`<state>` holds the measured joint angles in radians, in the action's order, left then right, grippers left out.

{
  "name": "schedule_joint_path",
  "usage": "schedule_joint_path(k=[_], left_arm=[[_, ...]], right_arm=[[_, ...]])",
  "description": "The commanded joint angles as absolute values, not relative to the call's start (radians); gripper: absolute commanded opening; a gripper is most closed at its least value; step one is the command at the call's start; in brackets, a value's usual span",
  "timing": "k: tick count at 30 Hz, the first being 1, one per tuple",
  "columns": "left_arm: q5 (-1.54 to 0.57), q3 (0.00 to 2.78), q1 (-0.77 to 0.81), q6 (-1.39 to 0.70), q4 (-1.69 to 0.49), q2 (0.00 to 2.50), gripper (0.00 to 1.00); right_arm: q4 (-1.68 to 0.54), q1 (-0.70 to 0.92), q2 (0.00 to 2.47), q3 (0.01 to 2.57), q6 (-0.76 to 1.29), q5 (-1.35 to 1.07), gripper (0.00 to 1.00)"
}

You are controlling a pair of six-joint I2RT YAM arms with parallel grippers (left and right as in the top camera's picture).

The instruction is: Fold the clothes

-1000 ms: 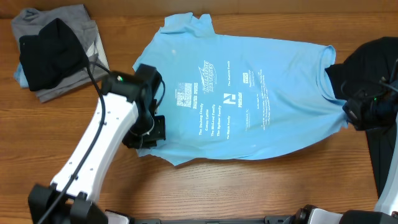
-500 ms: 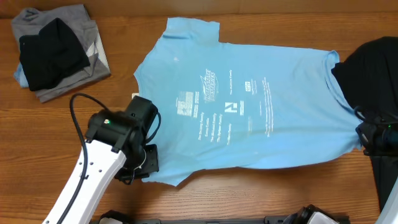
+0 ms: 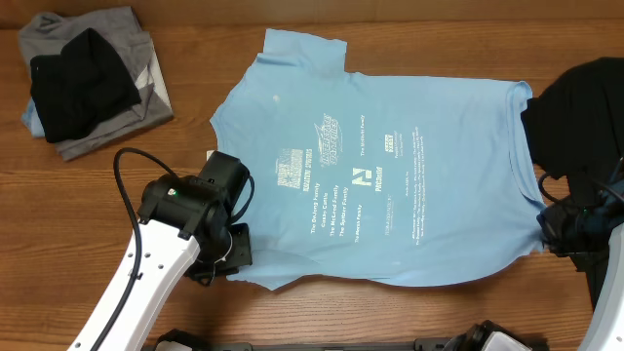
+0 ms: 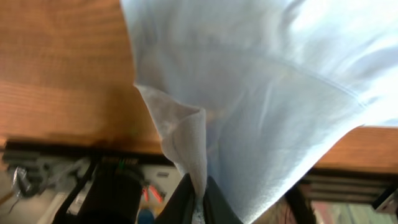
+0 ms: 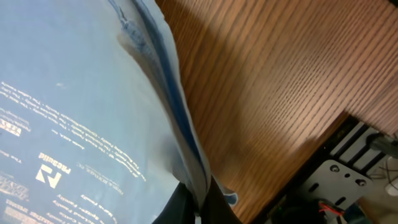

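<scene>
Right, the light blue T-shirt [image 3: 390, 175] lay spread across the middle of the wooden desk [image 3: 117, 195], its near side held up off the wood, white print facing up. Down at the shirt's 7 o'clock corner sat the left end effector [image 3: 219, 261]. Its wrist camera showed both fingers pressed together on a bunched fold of the blue cloth, which rose out of the pinch and draped back onto the wood. Over at the shirt's 4 o'clock edge, the right end effector [image 3: 564, 226] had its own bite. From that wrist view the fingers were closed tight on the doubled hem, and the fabric ran up and away with the small white lettering plain to see.

Up at 10 o'clock on the desk, well apart from the blue shirt, a folded black T-shirt [image 3: 78, 83] rested on top of a folded grey T-shirt [image 3: 122, 29]. At 3 o'clock a loose black T-shirt [image 3: 575, 107] sat heaped just beside the blue shirt's far edge, touching or overlapping it there. Which of the two it was I could not tell.
</scene>
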<state>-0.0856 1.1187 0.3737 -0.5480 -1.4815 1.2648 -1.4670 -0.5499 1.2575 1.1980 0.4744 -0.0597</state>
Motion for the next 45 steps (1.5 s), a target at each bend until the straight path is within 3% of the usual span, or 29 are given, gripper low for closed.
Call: schedule_joint_path(k=[1, 8, 19, 32, 45], left_arm=[[-0.077, 1.115, 0.381, -0.554, -1.427, 1.254, 0.08], [0.054, 1.115, 0.379, -0.560, -1.290, 1.262, 0.18], [0.107, 1.115, 0.358, -0.563, -1.066, 1.397, 0.04], [0.111, 1.115, 0.236, -0.498, -0.831, 1.511, 0.06], [0.109, 1.115, 0.228, -0.494, -0.627, 1.551, 0.11]], right_arm=[[-1.448, -0.554, 1.248, 1.198, 0.495, -0.054, 0.06], [-1.386, -0.554, 1.251, 1.198, 0.499, -0.054, 0.08], [-1.303, -0.548, 1.314, 1.198, 0.510, -0.118, 0.09], [-1.151, -0.503, 1.391, 1.198, 0.554, -0.136, 0.08], [-1.021, -0.426, 1.518, 1.197, 0.600, -0.086, 0.04]])
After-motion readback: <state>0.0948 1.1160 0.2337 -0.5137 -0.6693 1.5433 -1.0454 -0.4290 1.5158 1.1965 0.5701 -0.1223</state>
